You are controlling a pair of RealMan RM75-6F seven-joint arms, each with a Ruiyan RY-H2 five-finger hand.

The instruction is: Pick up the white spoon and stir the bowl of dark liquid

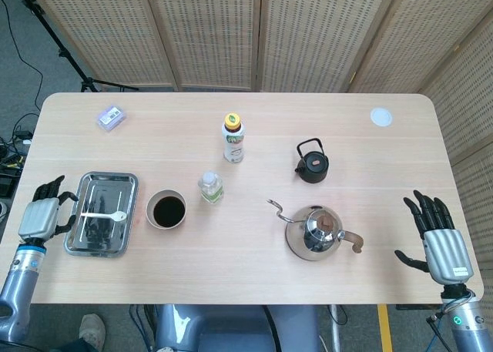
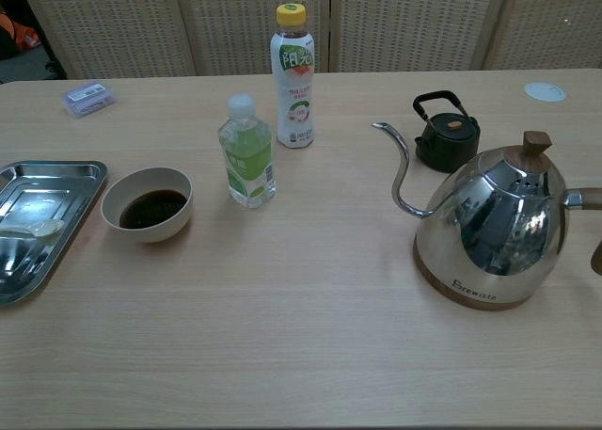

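Observation:
A white spoon (image 1: 104, 216) lies in a steel tray (image 1: 85, 246) at the table's left, its bowl end (image 2: 39, 228) showing at the left edge of the chest view. Right of the tray stands a pale bowl of dark liquid (image 1: 166, 210), also in the chest view (image 2: 147, 203). My left hand (image 1: 44, 215) hovers just left of the tray, fingers apart, holding nothing. My right hand (image 1: 439, 243) is open near the table's front right corner. Neither hand appears in the chest view.
A small green-label water bottle (image 1: 210, 188) stands right beside the bowl, a taller yellow-capped bottle (image 1: 233, 139) behind it. A steel gooseneck kettle (image 1: 317, 232), a black teapot (image 1: 312, 163), a white disc (image 1: 380, 116) and a small purple box (image 1: 111, 118) sit elsewhere.

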